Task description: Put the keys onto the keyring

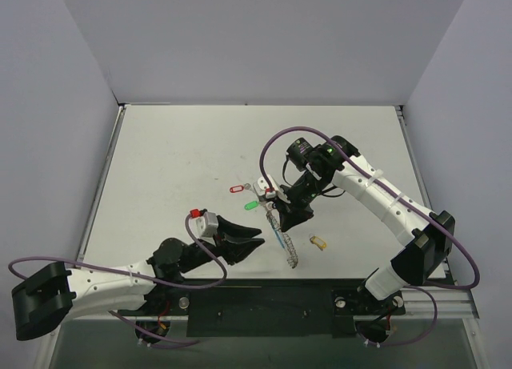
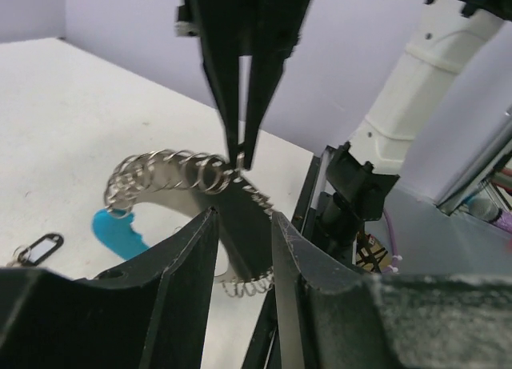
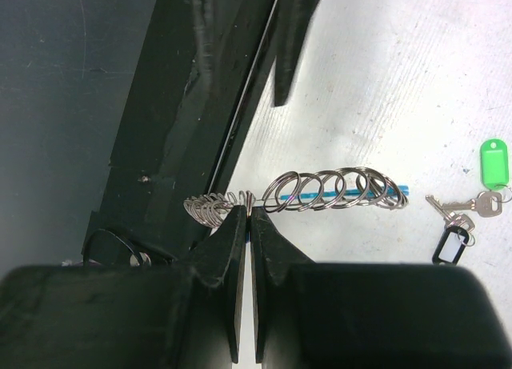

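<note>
here, keyring (image 1: 286, 249) stretched far-to-near, near end tilted right, right hand (image 3: 248, 218) clenched on its coil, left hand (image 2: 244, 217) unclenched alongside

Overhead view looks down from behind the arms (image 1: 376, 201) onto the whole bench (image 1: 160, 161). Both wrist views sit very close: the left looks across the bench, the right looks down. All three share the keyring (image 1: 282, 241).

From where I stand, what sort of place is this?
Probably a robot test cell or lab: a white table boxed in by plain lavender panels, a left arm and right arm bolted at its near edge, and only small props, a keyring and tagged keys.
</note>
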`<state>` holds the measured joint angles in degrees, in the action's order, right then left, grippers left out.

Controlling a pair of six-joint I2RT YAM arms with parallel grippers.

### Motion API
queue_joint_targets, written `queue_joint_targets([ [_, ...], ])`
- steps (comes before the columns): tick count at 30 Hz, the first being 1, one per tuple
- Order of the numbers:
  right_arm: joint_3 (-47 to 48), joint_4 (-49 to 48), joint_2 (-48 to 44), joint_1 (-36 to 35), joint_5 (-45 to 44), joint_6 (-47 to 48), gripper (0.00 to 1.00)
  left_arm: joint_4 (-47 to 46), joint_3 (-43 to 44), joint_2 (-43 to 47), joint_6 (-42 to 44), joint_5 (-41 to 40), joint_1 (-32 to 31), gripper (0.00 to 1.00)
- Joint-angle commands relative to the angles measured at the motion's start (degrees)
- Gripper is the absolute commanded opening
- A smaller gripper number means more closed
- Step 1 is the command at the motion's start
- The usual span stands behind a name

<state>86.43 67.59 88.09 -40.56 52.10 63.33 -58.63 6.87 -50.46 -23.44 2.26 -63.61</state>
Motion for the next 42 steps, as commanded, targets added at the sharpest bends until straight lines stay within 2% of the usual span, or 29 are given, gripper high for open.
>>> queue_joint_targets([
  [1,0.3,2.6,-0.1,-0.2,3.6,0.8,0.00,1.4,5.2,-0.3,8.6,4.9,-2.4,0.42],
  [11,0.4,2.6,0.1,-0.2,3.7,0.7,0.00,8.5,11.0,-5.2,19.3,-0.4,-5.9,0.41],
  [15,0.3,2.6,0.1,-0.2,3.7,0.6,0.00,8.3,11.6,-6.5,21.0,-1.6,-6.6,0.42],
  [25,0.3,2.6,0.1,-0.3,3.8,0.5,0.00,5.9,12.5,-9.7,21.6,-6.4,-7.7,0.41],
  [34,0.1,2.5,0.1,-0.2,3.9,0.6,0.00,1.5,12.8,-12.1,21.5,-7.2,-7.8,0.40],
  [42,0.1,2.5,-0.1,-0.1,3.6,0.6,0.00,1.5,11.8,-10.8,21.2,-5.5,-7.9,0.31],
])
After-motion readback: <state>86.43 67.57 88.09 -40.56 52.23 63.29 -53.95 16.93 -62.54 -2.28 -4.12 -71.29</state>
